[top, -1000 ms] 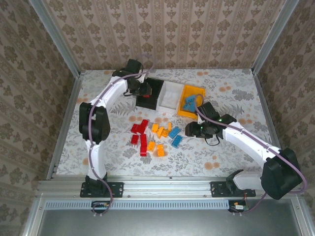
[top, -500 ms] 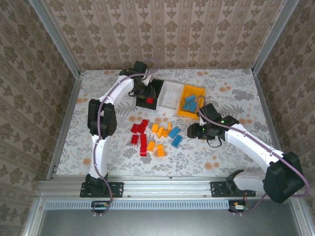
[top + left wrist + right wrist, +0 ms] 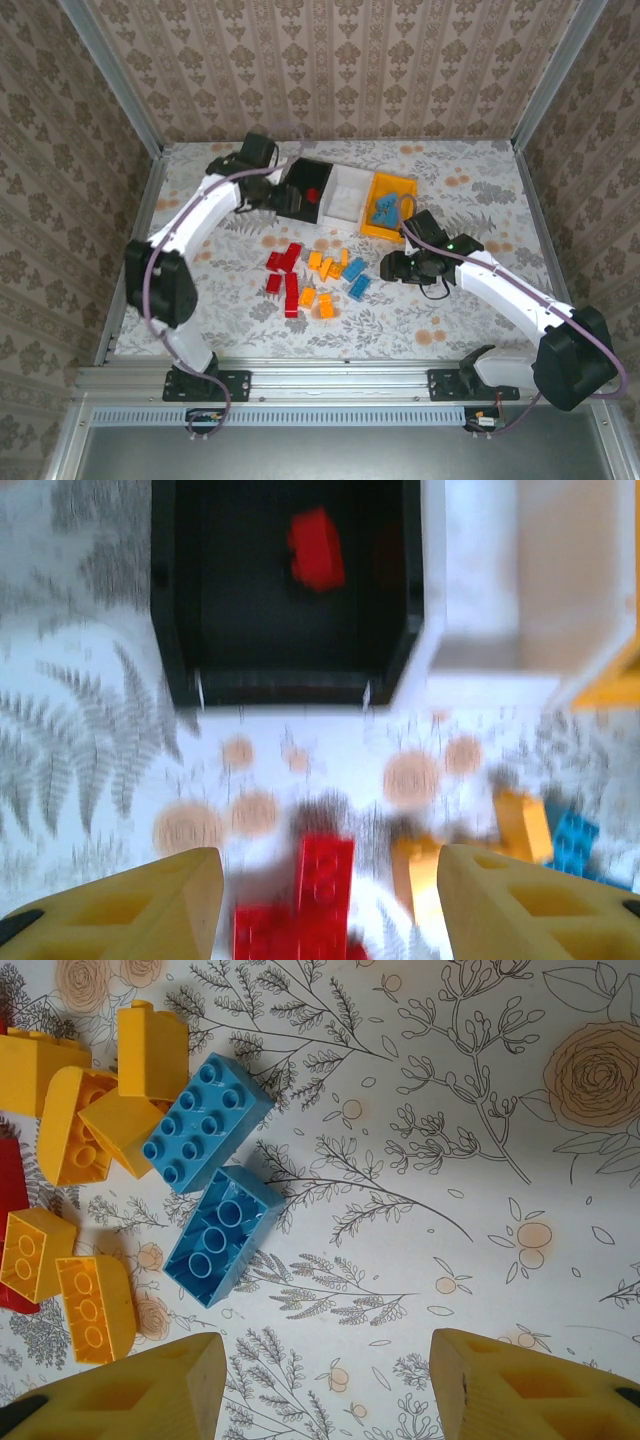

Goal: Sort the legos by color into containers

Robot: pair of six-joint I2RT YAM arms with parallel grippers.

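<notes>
The floral-print table (image 3: 450,320) carries a joined row of 3 open plastic containers: black bin (image 3: 295,213), white bin (image 3: 348,190) and orange-yellow bin (image 3: 372,228). The left gripper (image 3: 325,905) hangs before the black bin, yellow fingers spread and empty. The right gripper (image 3: 325,1380), likewise spread and empty, hovers to the right of 2 loose blue bricks (image 3: 215,1205). 1 small red brick (image 3: 316,548) lies in the black bin. Blue legos (image 3: 383,210) lie in the orange-yellow bin.

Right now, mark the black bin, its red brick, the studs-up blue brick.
black bin (image 3: 288,686): left wrist, near wall.
red brick (image 3: 316,548): left wrist, middle.
studs-up blue brick (image 3: 208,1122): right wrist, studded top.
</notes>
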